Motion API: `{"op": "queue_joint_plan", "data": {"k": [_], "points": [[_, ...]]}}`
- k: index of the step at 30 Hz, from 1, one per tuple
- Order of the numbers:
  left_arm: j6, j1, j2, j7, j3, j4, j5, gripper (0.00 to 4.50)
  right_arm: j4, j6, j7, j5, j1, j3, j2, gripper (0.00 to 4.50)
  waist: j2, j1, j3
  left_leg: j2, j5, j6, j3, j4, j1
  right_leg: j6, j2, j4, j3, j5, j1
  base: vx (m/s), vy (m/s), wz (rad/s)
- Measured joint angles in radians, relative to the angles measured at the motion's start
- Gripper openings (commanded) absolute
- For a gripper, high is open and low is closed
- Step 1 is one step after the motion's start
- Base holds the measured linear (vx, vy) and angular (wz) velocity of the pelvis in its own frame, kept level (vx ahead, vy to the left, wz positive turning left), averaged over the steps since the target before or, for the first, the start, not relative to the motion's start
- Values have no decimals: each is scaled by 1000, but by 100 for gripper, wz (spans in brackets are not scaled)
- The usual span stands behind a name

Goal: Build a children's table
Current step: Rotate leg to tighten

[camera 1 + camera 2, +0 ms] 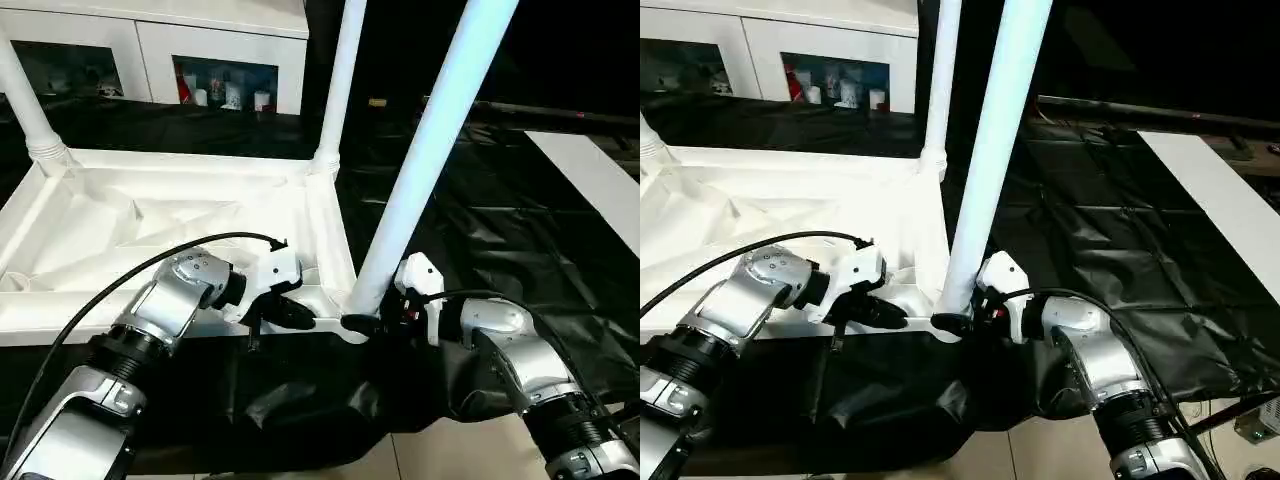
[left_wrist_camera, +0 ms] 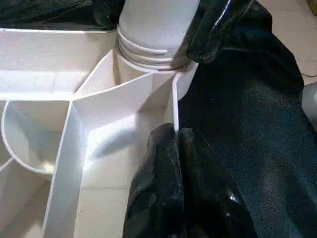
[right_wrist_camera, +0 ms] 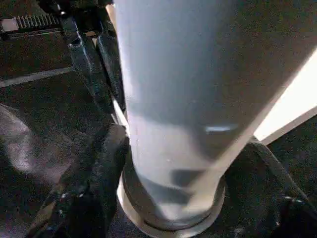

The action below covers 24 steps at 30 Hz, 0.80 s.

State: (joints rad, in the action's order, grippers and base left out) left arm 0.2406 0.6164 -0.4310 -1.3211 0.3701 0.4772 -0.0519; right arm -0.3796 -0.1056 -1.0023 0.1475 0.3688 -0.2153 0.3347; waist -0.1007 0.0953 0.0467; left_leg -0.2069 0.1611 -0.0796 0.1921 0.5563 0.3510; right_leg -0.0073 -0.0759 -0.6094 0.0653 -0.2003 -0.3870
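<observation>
With the left claw (image 1: 290, 312) pinching the upturned table top's (image 1: 150, 225) rim, the right claw (image 1: 365, 322) clamps the tilted third leg (image 1: 425, 160) at its corner socket; next it likely needs straightening and pressing home.

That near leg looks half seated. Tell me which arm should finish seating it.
Right. The right hand is already clamped around the base of the near leg at its corner socket. The left hand pinches the tabletop's rim, better suited to steadying it.
</observation>
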Motion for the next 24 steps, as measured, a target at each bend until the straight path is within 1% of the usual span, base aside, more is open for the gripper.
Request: {"op": "queue_joint_plan", "data": {"k": [3, 7, 8, 11, 13, 15, 17, 18, 20, 22, 24], "points": [[3, -1, -1, 0, 0, -2, 0, 0, 0, 0, -1, 1, 0, 0, -1, 261, 0, -1, 0, 0, 0, 0, 0, 0, 0, 0, 0, 0, 0, 0, 0, 0, 0, 0], [9, -2, -1, 1, -2, -2, 0, 0, -4, -3, 5, 8, 0, 1, -6, 257, 0, -3, 0, 0, 0, 0, 0, 0, 0, 0, 0, 0, 0, 0, 0, 0, 0, 0], [11, -2, 10, 14, -4, 0, 1, 0, -15, -4, 21, 10, 0, 7, -17, 256, -1, -4, -1, 0, 0, 0, 0, 0, -1, 0, 0, 0, 0, 0, 1, 0, 0, 0], [13, 14, 59, 121, -29, 50, -14, 0, -78, -6, 157, 4, 19, 48, -75, 256, -2, -7, -2, 0, 0, 0, -1, 4, -2, 3, 0, -1, 0, -1, 2, 0, 0, 0], [15, 23, 78, 164, -31, 71, -24, 0, -100, -15, 211, -2, 35, 55, -90, 256, -2, -9, -2, 0, 0, 0, -1, 7, -2, 4, 0, -1, 0, -2, 3, 0, 0, 0], [19, 43, 115, 237, -39, 117, -34, 0, -141, -32, 304, -8, 59, 77, -126, 256, -3, -12, -2, 0, 0, 0, -2, 11, -2, 4, -1, 0, 0, -2, 4, 0, 0, 0], [35, 74, 152, 314, -46, 159, -49, 0, -185, -53, 419, -26, 97, 101, -171, 256, -3, -20, -2, 0, 0, 0, -4, 14, -2, 4, -1, 0, 0, -2, 3, 0, 0, 0], [40, 80, 161, 331, -47, 165, -53, 0, -192, -58, 445, -30, 104, 103, -176, 256, -3, -24, -2, 1, 0, 0, -5, 14, -2, 4, -1, 1, 0, -2, 3, 0, 0, 0], [46, 105, 205, 412, -61, 221, -63, 0, -258, -60, 571, -39, 148, 133, -231, 256, -3, -34, -2, 1, 0, 0, -7, 15, -2, 4, -1, 3, 1, -2, 3, 0, 0, 0], [54, 138, 248, 490, -64, 269, -80, 0, -319, -67, 691, -46, 197, 158, -269, 256, -2, -38, -1, 2, 0, 0, -10, 15, -1, 4, -1, 7, 3, -2, 3, 0, 0, 0], [51, 145, 270, 529, -70, 288, -81, 0, -352, -63, 749, -46, 220, 170, -288, 256, -2, -40, -1, 2, 0, 0, -12, 14, 0, 4, -1, 10, 4, -2, 3, 0, 0, 0]]}}
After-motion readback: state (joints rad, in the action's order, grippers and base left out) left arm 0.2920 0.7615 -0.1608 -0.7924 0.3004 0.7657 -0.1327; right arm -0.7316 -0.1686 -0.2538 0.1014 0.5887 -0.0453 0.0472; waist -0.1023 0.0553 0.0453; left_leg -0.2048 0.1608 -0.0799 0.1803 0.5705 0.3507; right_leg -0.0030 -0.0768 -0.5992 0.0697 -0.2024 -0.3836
